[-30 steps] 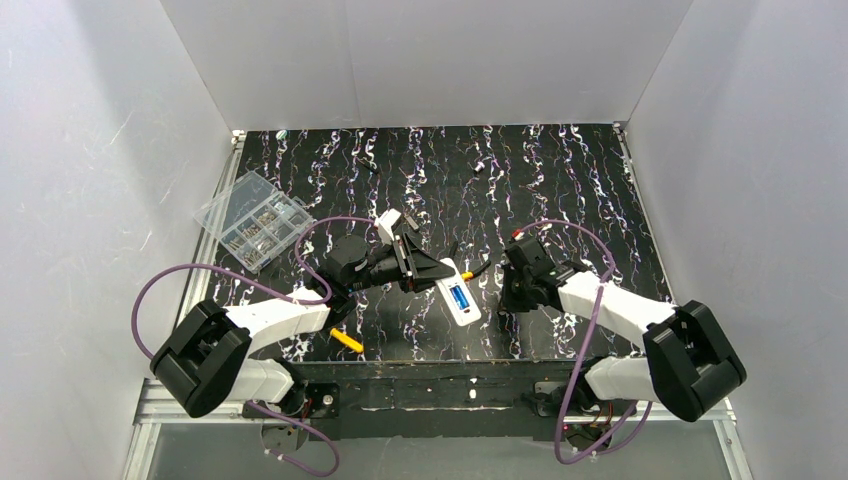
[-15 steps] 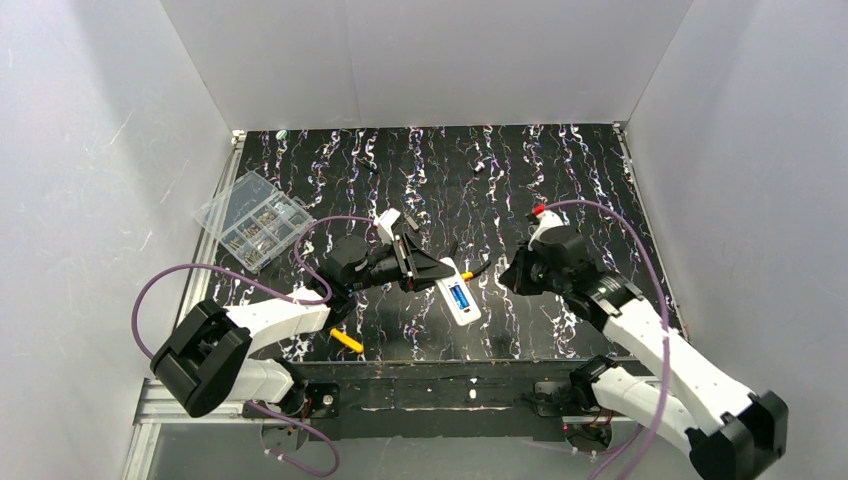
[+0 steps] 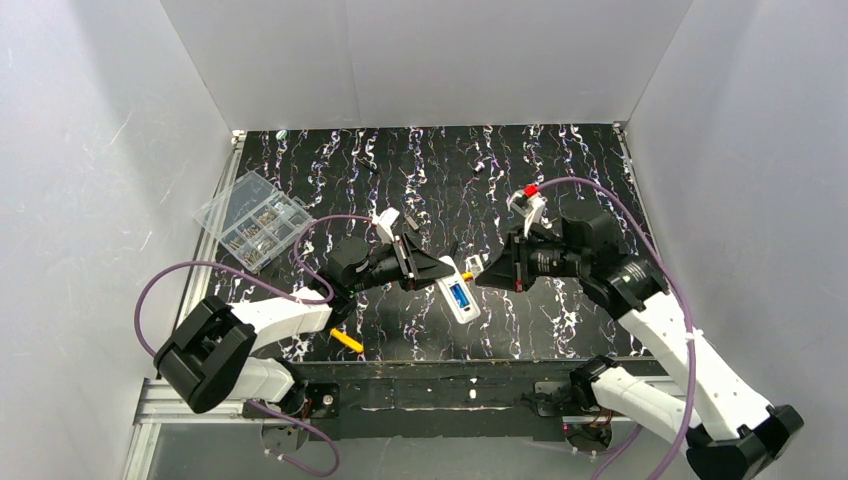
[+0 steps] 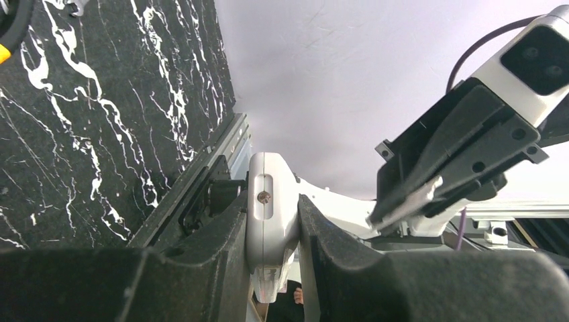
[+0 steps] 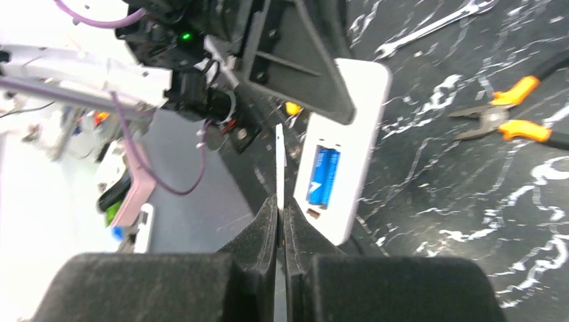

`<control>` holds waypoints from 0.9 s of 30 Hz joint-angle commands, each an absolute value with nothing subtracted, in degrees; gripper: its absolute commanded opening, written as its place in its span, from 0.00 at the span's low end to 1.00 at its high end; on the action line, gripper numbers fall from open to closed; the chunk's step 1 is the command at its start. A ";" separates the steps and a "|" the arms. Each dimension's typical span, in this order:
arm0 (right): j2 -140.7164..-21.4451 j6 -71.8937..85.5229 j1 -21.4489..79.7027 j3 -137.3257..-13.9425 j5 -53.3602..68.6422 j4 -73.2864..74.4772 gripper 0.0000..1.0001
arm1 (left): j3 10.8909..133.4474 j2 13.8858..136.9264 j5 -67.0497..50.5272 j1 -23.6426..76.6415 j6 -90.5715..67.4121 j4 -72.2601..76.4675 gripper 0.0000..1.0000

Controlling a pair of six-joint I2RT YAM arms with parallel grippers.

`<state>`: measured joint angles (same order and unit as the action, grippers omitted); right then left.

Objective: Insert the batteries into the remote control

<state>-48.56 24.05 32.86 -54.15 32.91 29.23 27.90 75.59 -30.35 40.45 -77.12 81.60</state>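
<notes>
My left gripper [image 3: 432,275] is shut on the white remote control [image 3: 470,314] and holds it above the table, back side up. Blue batteries [image 3: 459,296] lie in its open recess [image 5: 323,176]. In the left wrist view the remote control [image 4: 272,194] stands edge-on, clamped between my fingers [image 4: 221,248]. My right gripper [image 3: 482,277] hovers just right of the remote, shut on a thin white cover plate [image 5: 280,161] seen edge-on. From the right wrist that plate stands close beside the remote control [image 5: 355,121]. The left wrist camera also shows the right gripper [image 4: 382,218] with the plate [image 4: 409,199].
A clear compartment box [image 3: 255,219] sits at the table's left edge. Orange-handled pliers [image 5: 510,114] and a wrench [image 5: 429,27] lie on the black marbled table beyond the remote. A yellow handle [image 3: 347,341] lies near the front edge. White walls enclose three sides.
My right arm has risen from the table and swung left, bringing its shut gripper and the thin plate up beside the remote. The left arm and remote have stayed put.
</notes>
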 commanded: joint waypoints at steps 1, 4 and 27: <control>-52.57 26.07 32.05 -58.16 47.62 30.22 0.01 | 28.79 76.38 -29.75 40.24 -75.90 88.16 0.00; -54.71 27.16 31.55 -59.10 51.91 29.17 0.01 | 29.17 76.83 -29.38 40.21 -75.51 88.33 0.00; -65.82 34.31 25.32 -54.61 61.28 33.58 0.01 | 29.79 74.68 -29.16 39.65 -75.57 88.33 0.00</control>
